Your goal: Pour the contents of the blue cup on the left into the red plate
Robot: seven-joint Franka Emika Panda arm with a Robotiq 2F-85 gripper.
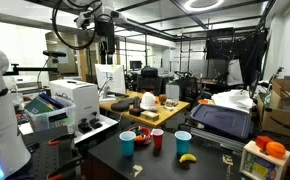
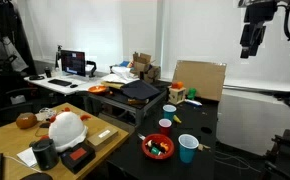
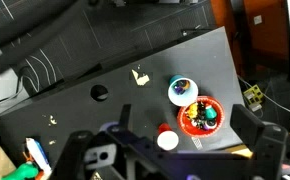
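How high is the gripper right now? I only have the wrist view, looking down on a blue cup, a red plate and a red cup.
Observer: The gripper hangs high above the black table, well clear of every cup, with nothing in it.
Operator: Is the blue cup standing?
Observer: Yes. Seen from the side, the blue cup stands upright close beside the red plate, which lies between it and the red cup.
Operator: Is there anything my view cuts off?
Observer: A paler blue cup stands further along, past the red cup, with a yellow banana-like thing beside it.
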